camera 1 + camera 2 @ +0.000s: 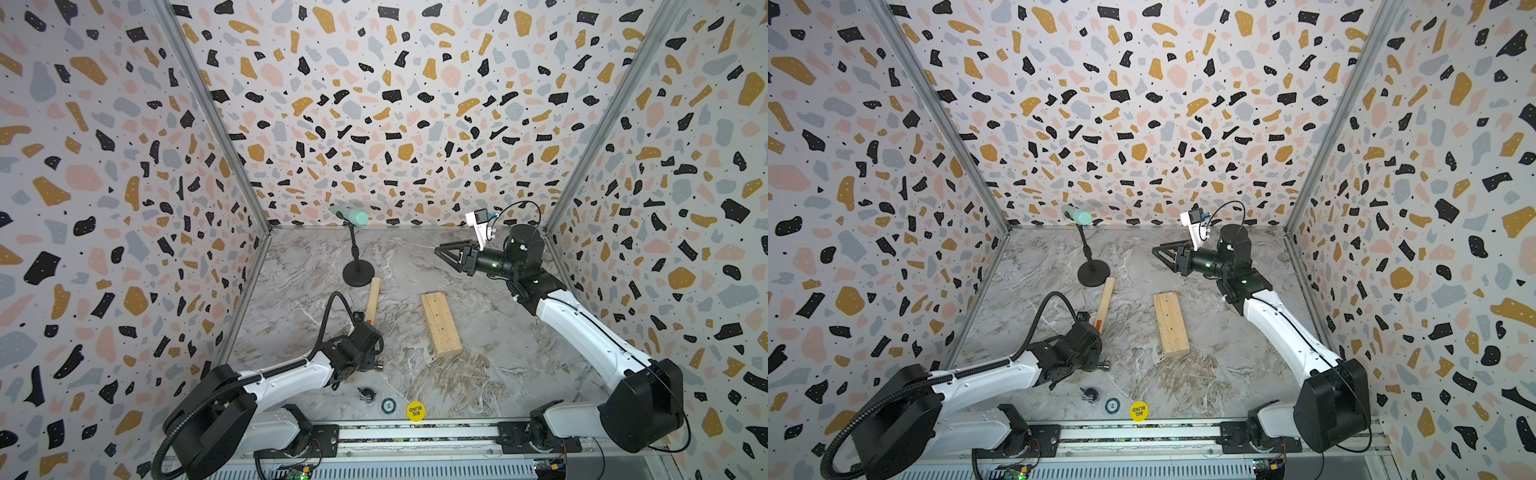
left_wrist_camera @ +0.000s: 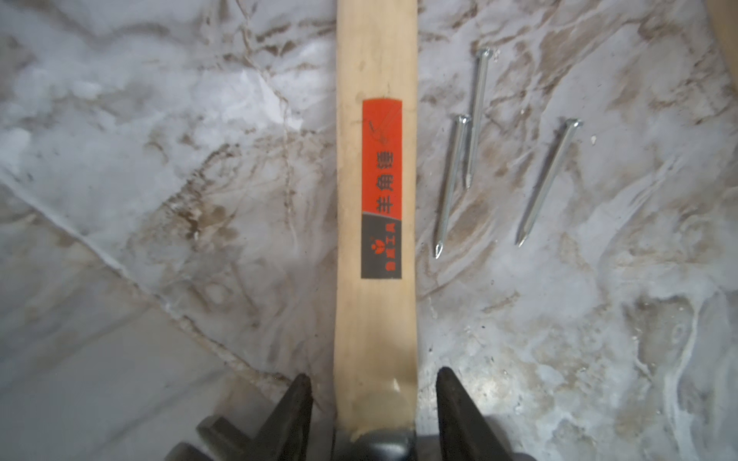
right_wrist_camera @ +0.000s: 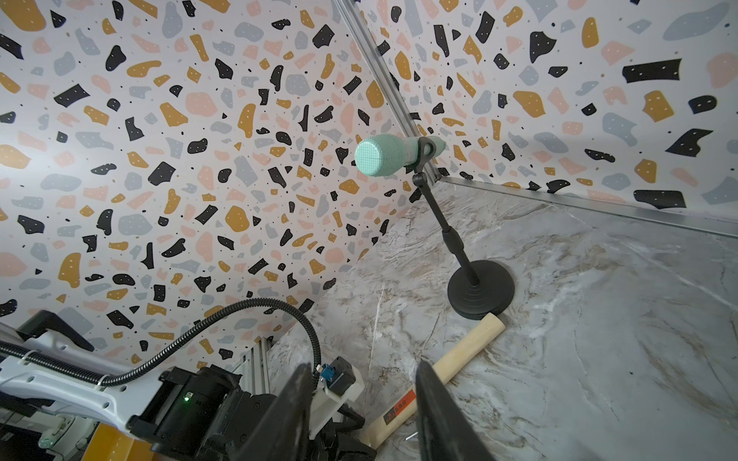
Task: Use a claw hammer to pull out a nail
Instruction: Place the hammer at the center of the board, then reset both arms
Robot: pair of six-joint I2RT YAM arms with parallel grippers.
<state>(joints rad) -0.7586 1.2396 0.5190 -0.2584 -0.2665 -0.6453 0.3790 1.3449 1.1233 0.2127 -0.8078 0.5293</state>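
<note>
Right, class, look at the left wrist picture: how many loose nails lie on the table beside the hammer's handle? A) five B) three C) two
B: three nails lie loose on the table beside the handle of the claw hammer.

Marble tabletop [image 1: 498,332] holds a claw hammer [image 1: 373,297] left, 3 nails [image 2: 451,183] beside it, wood block [image 1: 441,324] right, microphone stand [image 1: 357,274] far.

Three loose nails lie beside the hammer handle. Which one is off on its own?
The lone nail, farthest from the claw hammer handle: it lies by itself, while the other two nails lie close together, side by side.
</note>
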